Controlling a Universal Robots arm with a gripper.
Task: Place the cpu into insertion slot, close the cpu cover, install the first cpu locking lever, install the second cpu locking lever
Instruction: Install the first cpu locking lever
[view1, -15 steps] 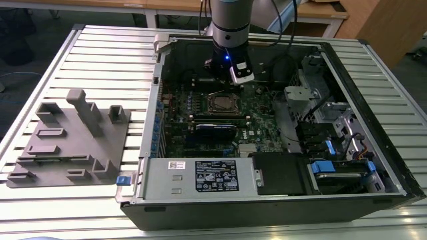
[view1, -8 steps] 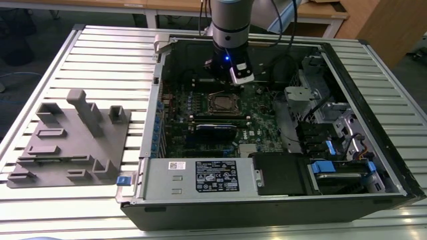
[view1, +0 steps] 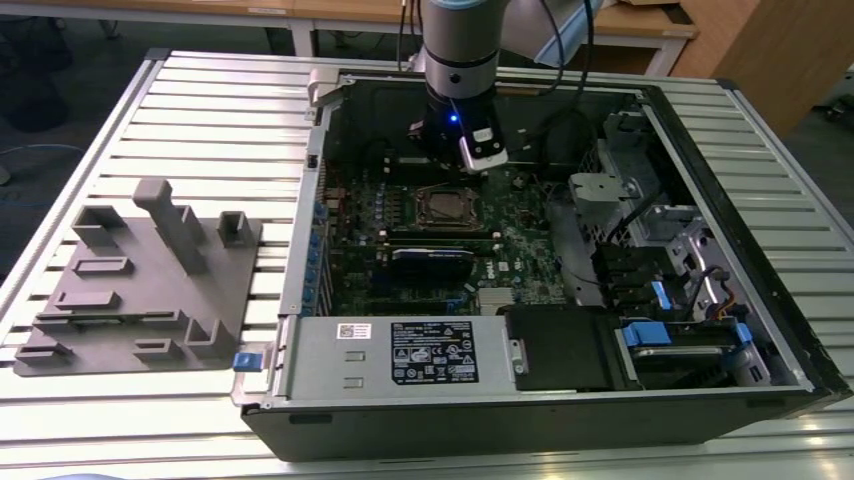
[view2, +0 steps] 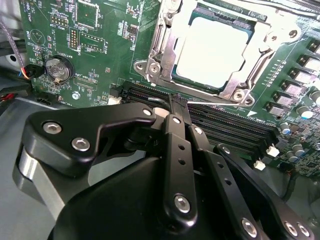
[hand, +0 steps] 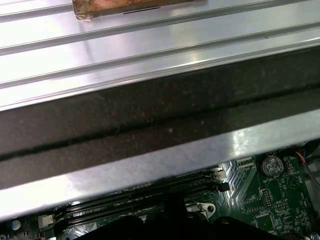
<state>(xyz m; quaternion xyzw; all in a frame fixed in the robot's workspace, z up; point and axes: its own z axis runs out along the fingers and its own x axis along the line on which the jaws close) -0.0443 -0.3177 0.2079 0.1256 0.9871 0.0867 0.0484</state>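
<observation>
Hanging down into the open computer case (view1: 747, 200), the arm's hand (view1: 467, 168) sits just above the insertion slot (view1: 424, 207) on the green board (view1: 514, 250). The case lies on its side on a ribbed metal desk (view1: 214, 110). A grey block (view1: 140, 280) with little posts rests on the desk, close beside the case, on the exterior view's left.

In the second wrist view the hand (view2: 178, 98) is black, and its two long fingers (view2: 172, 135) are pressed together at the tips. I cannot tell if anything is pinched between them. The tips are low over the board, just beside the near edge of the slot and over the long black slots (view2: 225, 127).

The cpu (view2: 212, 50) lies flat inside the slot, with its pale shiny top facing up. The cpu cover (view2: 166, 47) is folded down around it, so the chip shows through the big square window. A thin silver rod (view2: 225, 106) runs along the near side of the cover, with one end close to the fingertips. I cannot tell if it is hooked down. A round battery (view2: 56, 69) sits on the board, away from the slot.

In the first wrist view a wall of the case (hand: 150, 125) crosses the middle, with the desk's ribs beyond it.
</observation>
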